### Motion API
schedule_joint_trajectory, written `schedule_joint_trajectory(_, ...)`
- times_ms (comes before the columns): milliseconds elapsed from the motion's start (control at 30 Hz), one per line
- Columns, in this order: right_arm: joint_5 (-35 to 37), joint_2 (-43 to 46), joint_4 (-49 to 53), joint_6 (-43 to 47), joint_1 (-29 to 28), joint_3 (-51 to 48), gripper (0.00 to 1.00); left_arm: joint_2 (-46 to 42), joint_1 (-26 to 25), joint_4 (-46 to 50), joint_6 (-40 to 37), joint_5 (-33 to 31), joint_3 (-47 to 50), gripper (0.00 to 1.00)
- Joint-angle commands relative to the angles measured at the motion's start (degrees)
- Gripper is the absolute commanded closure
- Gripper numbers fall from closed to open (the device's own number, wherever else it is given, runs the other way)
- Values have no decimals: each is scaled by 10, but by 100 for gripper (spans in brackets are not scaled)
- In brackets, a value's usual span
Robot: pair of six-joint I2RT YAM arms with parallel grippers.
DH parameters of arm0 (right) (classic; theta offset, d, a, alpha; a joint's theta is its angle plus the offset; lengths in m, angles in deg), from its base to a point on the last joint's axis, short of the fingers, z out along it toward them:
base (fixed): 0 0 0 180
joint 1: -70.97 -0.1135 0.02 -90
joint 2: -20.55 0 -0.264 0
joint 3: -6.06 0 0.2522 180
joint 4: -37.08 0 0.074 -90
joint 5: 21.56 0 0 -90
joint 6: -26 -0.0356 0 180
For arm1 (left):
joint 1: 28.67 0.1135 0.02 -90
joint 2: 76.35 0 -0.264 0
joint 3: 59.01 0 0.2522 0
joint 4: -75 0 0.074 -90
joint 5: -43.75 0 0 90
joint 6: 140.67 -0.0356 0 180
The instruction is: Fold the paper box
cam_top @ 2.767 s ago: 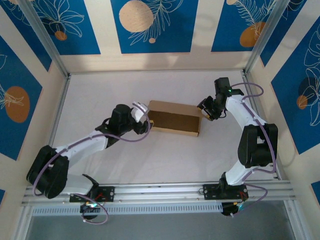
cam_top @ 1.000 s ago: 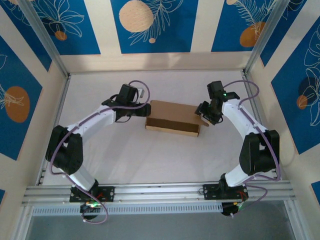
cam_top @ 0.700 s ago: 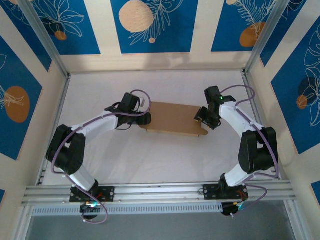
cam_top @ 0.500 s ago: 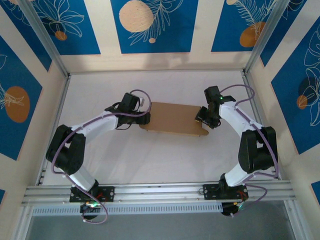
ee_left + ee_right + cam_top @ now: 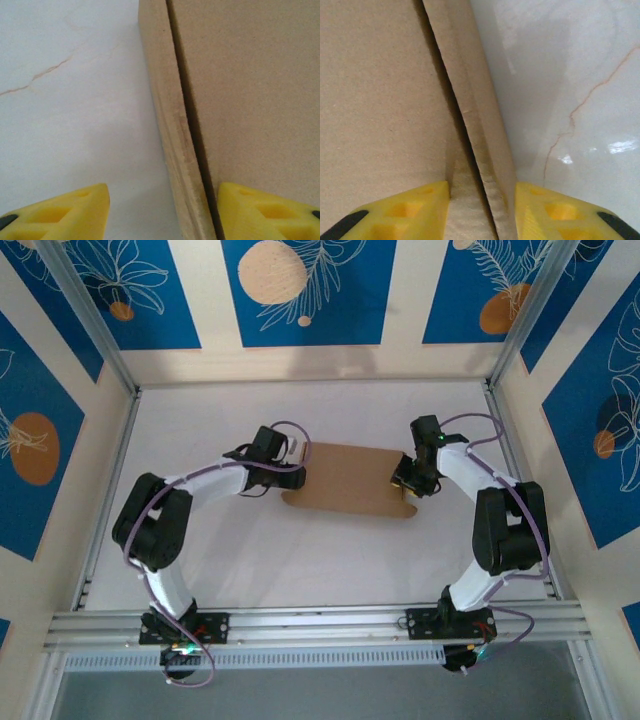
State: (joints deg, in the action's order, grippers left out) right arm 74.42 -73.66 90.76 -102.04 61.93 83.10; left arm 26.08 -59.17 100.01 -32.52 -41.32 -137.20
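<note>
Brown corrugated cardboard formed the paper box, a shallow, unprinted rectangle lying flat on the pale marbled surface. Its long axis ran across from one arm to the other, with its right end tilted slightly nearer the arm bases. The left end effector stood at the box's left short end and the right end effector at its right short end. Neither arm was the nearer, and the box lay directly between them.

At the box's left end, the left wrist view showed the left end effector open and straddling the end wall. One yellow finger hung outside the box, well apart from the cardboard, and the other sat over the top panel just beside the seam. At the box's right end, the right end effector bracketed the end wall far more narrowly, its outer finger against the cardboard. Whether it actually pinched the wall could not be told.

The coming move probably turned on that line-up. Each end wall lay across the long axis, so any tuck or press would likely run inward along it, toward the box's middle.
</note>
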Motion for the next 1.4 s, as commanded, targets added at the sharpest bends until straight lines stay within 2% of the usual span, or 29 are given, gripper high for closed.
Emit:
schedule_joint_trajectory(0,-22,-22,-11,2,5,-16,66,18,1,-14,7,17,10,47)
schedule_joint_trajectory(267,-44,-41,-30,5,13,-33,80,37,4,-25,21,36,23,62)
schedule_joint_trajectory(433,-66,-19,-21,28,15,-29,82,4,5,4,-4,8,14,60)
schedule_joint_trajectory(533,-70,23,-14,53,5,-27,72,-34,6,46,-37,-14,-6,55)
schedule_joint_trajectory(633,-33,78,-1,75,-10,-33,52,-76,13,77,-67,-29,-19,44)
schedule_joint_trajectory(733,42,119,12,90,-21,-28,49,-105,24,101,-95,-32,-33,38)
schedule_joint_trajectory(800,56,155,-11,105,-22,-40,50,-113,35,106,-99,-31,-38,36)
schedule_joint_trajectory(967,-33,169,-98,133,2,-62,53,-86,66,53,-63,55,-27,36)
schedule_joint_trajectory(1067,-77,141,-110,140,23,-50,55,-59,66,16,-53,117,-31,36)
schedule_joint_trajectory(1133,-141,112,-115,135,44,-40,55,-42,66,0,-48,145,-37,36)
schedule_joint_trajectory(1233,-199,59,-114,131,61,-21,55,-19,66,-9,-48,158,-47,37)
schedule_joint_trajectory(1367,-195,7,-102,131,67,-8,54,7,66,-10,-48,159,-58,39)
